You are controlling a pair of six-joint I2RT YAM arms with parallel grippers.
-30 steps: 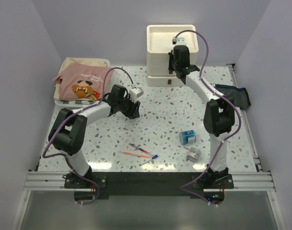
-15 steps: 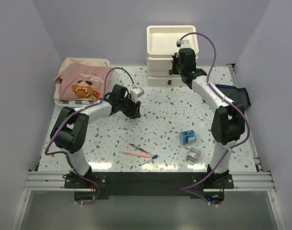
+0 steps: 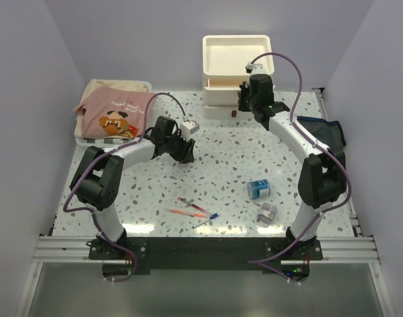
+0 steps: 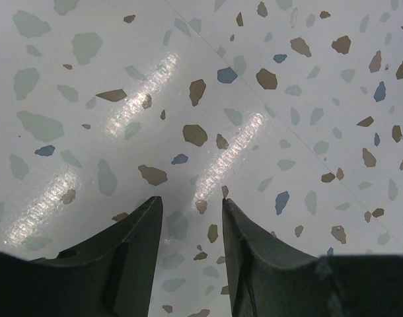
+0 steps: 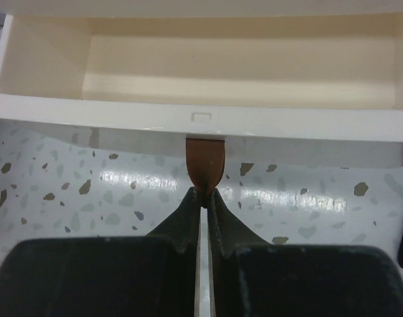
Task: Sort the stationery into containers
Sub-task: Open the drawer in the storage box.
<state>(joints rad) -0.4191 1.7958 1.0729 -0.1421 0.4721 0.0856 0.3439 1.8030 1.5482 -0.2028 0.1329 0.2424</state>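
The cream-white drawer unit (image 3: 236, 53) stands at the back of the table. My right gripper (image 3: 244, 100) is shut on the brown handle (image 5: 205, 162) of a drawer above the lowest one. That drawer (image 5: 241, 63) is pulled out and its inside is empty. My left gripper (image 3: 186, 155) is open and empty, close over bare table (image 4: 191, 201). Two thin red pens (image 3: 190, 208) and a blue pen (image 3: 207, 220) lie at the front centre. A blue roll (image 3: 258, 189) and a grey roll (image 3: 267, 212) lie at the front right. The navy pouch (image 3: 325, 132) lies at the right edge. No markers show.
A white tray with a folded pink and cream cloth (image 3: 112, 113) sits at the back left. The lowest drawer (image 3: 218, 112) sticks out a little, its handle showing. Walls close in the table at the left, back and right.
My right gripper has drawn back toward the near side with the handle in it, and the drawer has slid out. The left arm has barely moved.
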